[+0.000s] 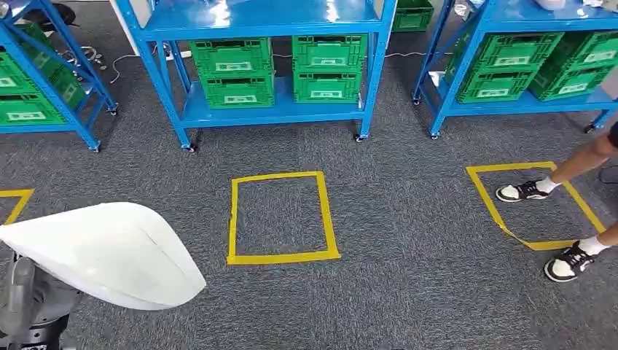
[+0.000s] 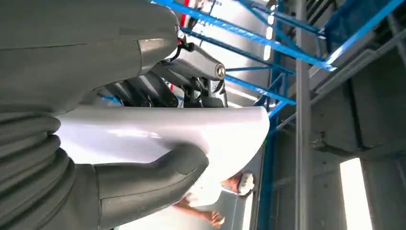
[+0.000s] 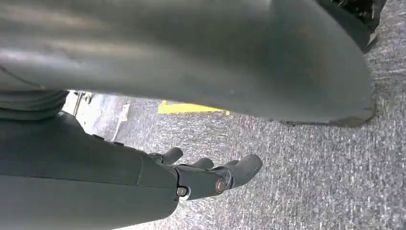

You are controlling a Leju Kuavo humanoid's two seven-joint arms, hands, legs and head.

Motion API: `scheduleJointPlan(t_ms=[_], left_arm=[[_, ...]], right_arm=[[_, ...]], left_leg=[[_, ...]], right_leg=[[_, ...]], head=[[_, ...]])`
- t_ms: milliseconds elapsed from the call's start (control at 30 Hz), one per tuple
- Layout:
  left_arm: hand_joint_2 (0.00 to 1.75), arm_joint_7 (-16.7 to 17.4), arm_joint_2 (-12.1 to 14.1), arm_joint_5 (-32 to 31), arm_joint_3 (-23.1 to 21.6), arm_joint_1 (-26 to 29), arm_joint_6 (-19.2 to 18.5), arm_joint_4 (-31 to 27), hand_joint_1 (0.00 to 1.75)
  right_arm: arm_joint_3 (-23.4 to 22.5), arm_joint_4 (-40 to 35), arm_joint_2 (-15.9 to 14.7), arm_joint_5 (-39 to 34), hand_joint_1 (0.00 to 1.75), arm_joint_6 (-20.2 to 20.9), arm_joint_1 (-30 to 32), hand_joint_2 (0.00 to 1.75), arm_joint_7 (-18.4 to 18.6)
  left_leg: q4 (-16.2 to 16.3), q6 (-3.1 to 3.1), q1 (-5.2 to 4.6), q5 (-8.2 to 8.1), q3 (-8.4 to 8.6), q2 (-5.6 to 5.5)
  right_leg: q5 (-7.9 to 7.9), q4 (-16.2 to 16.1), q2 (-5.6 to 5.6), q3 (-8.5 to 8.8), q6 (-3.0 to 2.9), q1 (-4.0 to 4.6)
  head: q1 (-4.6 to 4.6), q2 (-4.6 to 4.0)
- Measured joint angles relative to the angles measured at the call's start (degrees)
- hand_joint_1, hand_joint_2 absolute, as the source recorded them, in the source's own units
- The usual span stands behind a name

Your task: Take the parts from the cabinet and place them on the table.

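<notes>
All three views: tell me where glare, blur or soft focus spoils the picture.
Head view: sharp overall, with ceiling lights glaring off the blue shelf top. Left wrist view: the white part held by the left hand shines brightly; a backlit panel is blown out. Right wrist view: the near grey cover is smeared and soft, while the right hand and carpet stay fairly crisp.

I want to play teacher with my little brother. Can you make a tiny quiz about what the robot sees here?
1. True or false: the left hand holds the white part.
2. What colour is the tape square on the carpet: A red, B yellow, C black?
3. Fill in: the green crates sit on a ____ shelf.

Key:
1. True. The thumb presses on it in the left wrist view.
2. B.
3. Blue.

The right hand hangs over the carpet, holding nothing.
</notes>
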Motion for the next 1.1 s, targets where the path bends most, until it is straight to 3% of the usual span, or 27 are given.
scheduleJointPlan(t_ms=[33, 67, 133, 167, 200, 267, 300, 333, 400, 467, 500, 533, 567, 600, 633, 667, 700, 733, 800, 833, 867, 1000, 1033, 1067, 1100], left_arm=[[1.75, -0.4, -0.2, 0.0, 0.0, -0.2, -0.3, 0.0, 1.75], [1.75, -1.0, -0.4, -0.3, 0.0, -0.5, -0.7, 0.2, 1.75], [1.75, -3.2, -1.1, -2.2, 0.2, -0.5, -2.1, 0.4, 1.75], [1.75, -4.0, -1.5, -3.0, 0.5, -0.4, -2.3, 0.6, 1.75], [1.75, -5.0, -1.8, -3.8, 0.6, -0.2, -2.4, 0.6, 1.75], [1.75, -6.6, -2.5, -5.0, 1.3, 0.1, -2.6, 0.5, 1.75], [1.75, -7.1, -2.8, -4.9, 1.8, 0.3, -2.6, 0.5, 1.75], [1.75, -7.5, -3.2, -4.1, 2.2, 0.6, -2.6, 0.2, 1.75], [1.75, -7.5, -3.5, -2.3, 3.0, 1.2, -2.6, -0.2, 1.75], [1.75, -7.4, -3.9, -2.0, 3.7, 2.6, -2.8, -0.9, 1.75], [1.75, -7.3, -4.0, -2.0, 4.1, 3.2, -2.8, -1.4, 1.75], [1.75, -7.3, -4.2, -2.3, 4.6, 3.7, -2.9, -1.8, 1.75], [1.75, -7.3, -4.5, -2.6, 4.9, 3.7, -3.0, -2.2, 1.75], [1.75, -7.2, -4.7, -2.6, 4.9, 3.8, -3.0, -2.4, 1.75], [1.75, -7.3, -5.3, -2.7, 5.1, 4.3, -3.0, -2.7, 1.75], [1.75, -7.3, -5.7, -3.0, 5.2, 4.8, -3.1, -2.9, 1.75], [1.75, -7.1, -5.8, -2.8, 5.2, 5.2, -3.3, -3.1, 1.75], [1.75, -6.8, -5.9, -2.1, 5.2, 5.4, -3.9, -3.1, 1.75], [1.75, -6.4, -5.9, -1.1, 5.2, 5.6, -4.7, -3.1, 1.75], [1.75, -6.0, -5.9, -1.0, 5.2, 5.6, -4.8, -3.1, 1.75], [1.75, -5.4, -5.9, -1.0, 5.2, 5.5, -4.9, -3.0, 1.75], [1.75, -2.5, -6.0, 0.2, 5.2, 5.3, -4.9, -2.8, 1.75], [1.75, -2.1, -6.1, 0.4, 5.2, 5.1, -4.9, -2.7, 1.75], [1.75, -1.8, -6.1, 0.5, 5.2, 4.5, -4.9, -2.5, 1.75], [1.75, -1.5, -6.1, 0.5, 5.1, 3.9, -4.9, -2.2, 1.75]], right_arm=[[0.0, 0.0, -0.2, -0.1, 0.0, -0.2, 0.0, 0.0, -0.3], [0.0, 0.0, -0.3, -0.2, 0.0, 0.0, 0.1, 0.0, -0.7], [0.1, 0.0, -0.9, 0.9, 0.0, 1.0, 0.3, 0.0, -2.0], [0.3, 0.0, -1.1, 1.6, 0.0, 1.4, 0.3, 0.0, -2.5], [0.6, 0.0, -1.4, 2.6, 0.0, 1.8, 0.3, 0.0, -2.8], [1.5, 0.0, -1.9, 4.1, 0.0, 2.3, 0.3, 0.0, -3.6], [1.9, 0.0, -2.1, 4.6, 0.0, 2.7, 0.3, 0.0, -4.1], [2.4, 0.0, -2.6, 5.1, 0.0, 3.0, 0.3, 0.0, -4.9], [3.2, 0.0, -2.8, 6.1, 0.0, 3.7, 0.3, 0.0, -5.7], [4.2, 0.0, -3.1, 7.1, 0.0, 3.8, 0.2, 0.0, -5.8], [4.6, 0.0, -3.2, 7.4, 0.0, 3.8, 0.2, 0.0, -5.6], [5.0, 0.0, -3.3, 7.8, 0.0, 3.8, 0.1, 0.0, -5.2], [5.4, 0.0, -3.6, 8.2, 0.0, 3.8, 0.3, 0.0, -4.7], [5.6, 0.0, -3.7, 8.4, 0.0, 3.8, 0.4, 0.0, -4.4], [5.9, 0.0, -3.9, 8.6, 0.0, 3.8, 0.6, 0.0, -4.0], [6.1, 0.0, -4.2, 8.9, 0.0, 3.8, 0.6, 0.0, -3.9], [6.3, 0.0, -4.5, 8.9, 0.0, 3.8, 0.6, 0.0, -3.5], [6.5, 0.0, -4.6, 8.9, 0.0, 3.6, 0.5, 0.0, -3.0], [6.5, 0.0, -4.6, 8.7, 0.0, 3.3, 0.3, 0.0, -2.2], [6.5, 0.0, -4.7, 8.5, 0.0, 3.1, 0.3, 0.0, -2.0], [6.5, 0.0, -5.0, 8.2, 0.0, 2.8, 0.3, 0.0, -2.1], [6.5, 0.0, -5.2, 7.9, 0.0, 2.7, 0.0, 0.0, -2.1], [6.5, 0.0, -5.2, 7.8, 0.0, 2.8, 0.0, 0.0, -2.1], [6.5, 0.0, -5.1, 7.5, 0.0, 2.8, 0.1, 0.0, -2.3], [6.5, 0.0, -5.1, 7.3, 0.0, 2.8, 0.2, 0.0, -2.4]], left_leg=[[-0.1, 0.28, 0.05, 0.2, -0.23, -0.5], [0.0, 0.66, 0.07, 0.47, -0.58, -1.07], [0.1, 0.84, -0.01, 0.93, -1.36, -2.5], [0.2, 0.84, -0.02, 1.15, -1.74, -3.25], [0.3, 0.75, -0.02, 1.35, -2.06, -4.11], [0.5, 0.45, -0.01, 1.68, -2.4, -5.64], [0.6, 0.26, -0.01, 1.86, -2.47, -6.4], [0.6, -0.01, 0.07, 2.09, -2.65, -6.92], [0.5, -0.71, -0.13, 2.47, -3.01, -7.94], [-0.1, -1.59, 0.0, 3.06, -3.08, -9.19], [0.2, -1.7, -0.08, 3.11, -3.65, -8.93], [1.4, -1.77, -0.26, 1.9, -4.22, -5.48], [4.6, -1.99, -0.26, -0.48, -5.63, -3.38], [7.8, -2.2, -0.22, -2.37, -7.01, -2.64], [13.8, -2.55, -0.07, -5.21, -9.53, -2.19], [17.0, -2.76, 0.07, -6.29, -10.78, -2.08], [17.7, -2.93, 0.17, -6.07, -10.77, -1.94], [15.7, -2.97, 0.25, -4.76, -9.37, -1.74], [5.8, -2.83, 0.28, -0.55, -3.24, -0.21], [1.0, -2.51, 0.03, 0.02, -0.56, 3.27], [0.5, -1.75, -0.38, -0.28, -0.03, 3.83], [0.2, -0.33, -0.34, 0.21, -0.71, 0.6], [0.0, -0.07, -0.02, 0.42, -0.68, 0.01], [0.0, 0.25, 0.09, 0.6, -0.88, -0.63], [0.0, 0.48, 0.1, 0.73, -1.06, -1.32]], right_leg=[[-1.31, 1.6, 3.13, -0.58, 0.42, -0.14], [-3.86, 5.5, 5.13, -2.46, 0.59, -0.25], [-8.08, 14.9, 5.97, -6.95, 0.77, -0.32], [-8.49, 17.4, 6.0, -8.22, 0.74, -0.31], [-7.48, 17.1, 6.1, -8.08, 0.62, -0.31], [-3.07, 9.6, 6.7, -4.29, 0.12, -0.32], [-0.64, 3.9, 7.96, -1.24, -0.27, -0.31], [-0.65, -0.3, 11.25, 0.59, -0.64, -0.39], [-0.31, -0.5, 9.8, 0.53, -0.45, -0.01], [0.0, -0.6, 8.72, 0.63, -1.02, 0.27], [0.65, -1.3, 7.79, 0.64, -1.6, -0.4], [0.85, -1.5, 7.15, 0.7, -2.04, -0.38], [0.89, -1.6, 6.37, 0.61, -2.37, -0.36], [0.89, -1.5, 5.7, 0.5, -2.36, -0.34], [0.89, -1.4, 4.57, 0.3, -2.37, -0.31], [0.89, -1.3, 3.72, 0.11, -2.37, -0.31], [0.88, -1.2, 2.93, -0.04, -2.35, -0.31], [0.83, -1.2, 2.16, -0.06, -2.27, -0.32], [0.58, -1.0, 0.58, 0.15, -1.89, -0.36], [0.33, -0.8, -0.03, 0.37, -1.53, -0.14], [-0.06, -0.5, -0.68, 0.31, -1.07, 0.25], [-0.3, -0.7, -2.87, 0.84, 0.03, 0.11], [-1.11, 0.4, 1.07, 0.65, 0.66, -0.26], [-3.05, 3.1, 4.24, -0.64, 0.86, -0.39], [-5.37, 7.3, 5.57, -2.64, 0.97, -0.54]], head=[[0.02, 0.0], [0.07, 0.0], [0.04, 0.0], [0.04, 0.0], [0.07, 0.0], [0.07, 0.0], [0.07, 0.0], [0.04, 0.0], [0.02, 0.0], [0.04, 0.0], [0.07, 0.0], [-0.07, 0.0], [-0.33, 0.0], [-0.37, 0.0], [-0.39, 0.0], [-0.39, 0.0], [-0.39, 0.0], [-0.39, 0.0], [-0.39, 0.0], [-0.39, 0.0], [-0.35, 0.0], [-0.22, 0.0], [-0.17, 0.0], [-0.13, 0.0], [-0.09, 0.0]])
